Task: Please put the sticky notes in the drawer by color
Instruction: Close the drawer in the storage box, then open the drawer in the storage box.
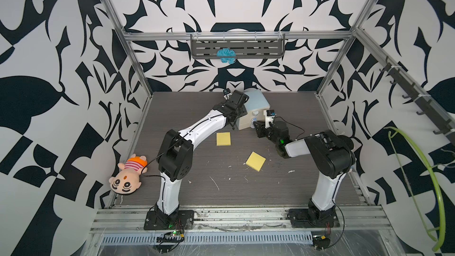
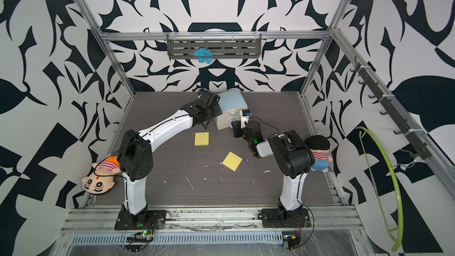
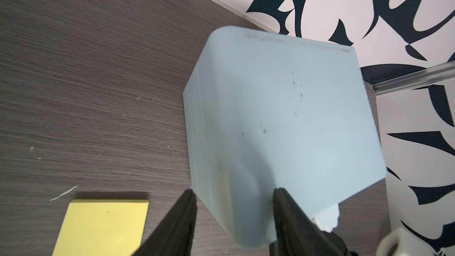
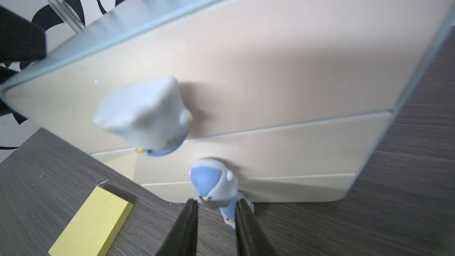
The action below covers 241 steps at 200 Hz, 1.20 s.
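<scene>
- The drawer point(image 1: 257, 105) stands near the far edge of the bench point(image 1: 197, 193).
- The left gripper point(image 3: 234, 190) straddles its top corner; whether it clamps cannot be told.
- The right gripper point(image 4: 216, 200), jaws parted, flanks the lowest knob point(image 4: 229, 215).
- The far yellow sticky note point(image 1: 223, 139) lies before the drawer, the near yellow sticky note point(image 1: 255, 161) mid-bench.

Left arm point(image 1: 202, 125) and right arm point(image 1: 325, 193) wear glossy white shells between black joints, with thin black cables point(image 1: 157, 159), 2 black base plates point(image 1: 170, 219), tapered black claw fingers point(image 3: 172, 227) and 1 green wrist light point(image 1: 281, 141).
</scene>
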Available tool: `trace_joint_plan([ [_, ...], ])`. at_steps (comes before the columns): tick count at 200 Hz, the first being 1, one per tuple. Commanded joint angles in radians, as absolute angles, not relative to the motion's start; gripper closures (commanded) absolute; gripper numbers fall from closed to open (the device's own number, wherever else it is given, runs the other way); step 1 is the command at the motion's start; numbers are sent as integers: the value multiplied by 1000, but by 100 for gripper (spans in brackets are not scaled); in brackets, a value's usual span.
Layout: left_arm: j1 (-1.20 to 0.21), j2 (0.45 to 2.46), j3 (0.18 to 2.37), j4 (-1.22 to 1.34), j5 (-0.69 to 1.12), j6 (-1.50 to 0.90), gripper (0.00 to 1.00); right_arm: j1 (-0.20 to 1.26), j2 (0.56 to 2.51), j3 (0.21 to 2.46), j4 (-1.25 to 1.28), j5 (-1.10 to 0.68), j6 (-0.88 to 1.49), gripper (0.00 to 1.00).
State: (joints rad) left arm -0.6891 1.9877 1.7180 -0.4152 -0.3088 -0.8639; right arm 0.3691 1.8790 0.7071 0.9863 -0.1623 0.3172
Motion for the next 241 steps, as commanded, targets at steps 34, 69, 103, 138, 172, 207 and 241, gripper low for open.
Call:
trace_joint_plan([
  [34,-683,2036,1681,-510,-276,-847,45,373,1971,656,1240,-124,492,56],
  [69,-682,2035,1683,-510,-274,-845,46,376,2045,702,1270,-133,540,51],
  [103,-678,2034,1681,-509,-272,-846,46,377,2076,747,1253,-143,561,51],
  [138,-675,2030,1679,-509,-267,-847,46,383,2118,789,1263,-147,592,51],
  [172,-669,2030,1674,-510,-259,-845,46,385,2143,818,1267,-149,607,56],
  [207,-668,2034,1675,-508,-254,-845,46,385,2145,832,1256,-172,598,65],
  [241,-665,2034,1675,-508,-254,-843,47,385,2125,812,1254,-182,586,79],
])
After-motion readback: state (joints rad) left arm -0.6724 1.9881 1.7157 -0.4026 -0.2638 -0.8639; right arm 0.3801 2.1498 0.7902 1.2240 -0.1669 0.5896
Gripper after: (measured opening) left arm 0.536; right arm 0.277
